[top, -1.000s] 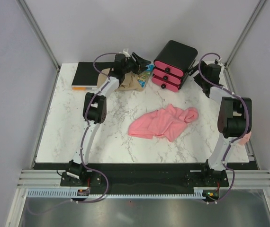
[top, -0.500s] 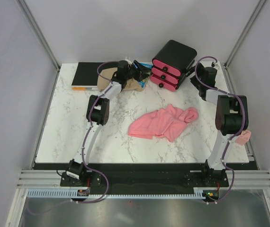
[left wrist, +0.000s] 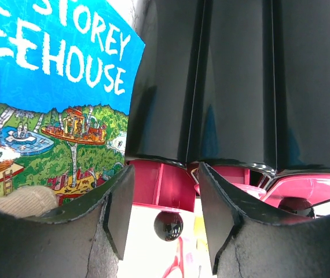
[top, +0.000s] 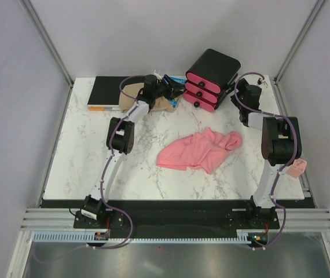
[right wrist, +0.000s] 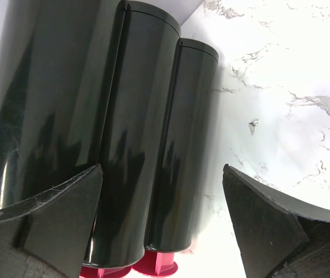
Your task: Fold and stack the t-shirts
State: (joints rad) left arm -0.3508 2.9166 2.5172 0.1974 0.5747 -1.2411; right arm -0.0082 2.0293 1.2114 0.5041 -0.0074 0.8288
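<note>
Pink t-shirt only overhead; black box at wrists

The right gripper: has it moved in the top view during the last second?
Yes. The right gripper has moved left, closer to the black box with pink drawers.

Left fingers and right fingers stand parted, reaching far forward.

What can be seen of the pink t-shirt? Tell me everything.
The salmon-pink t-shirt looks like soft thin cloth. It is not folded but crumpled into a loose, creased heap. It lies on the white marbled table, right of centre, with its flatter part toward the left and a bunched lobe at its far right. Only the table touches it, and it lies apart from the black box with pink drawers.
</note>
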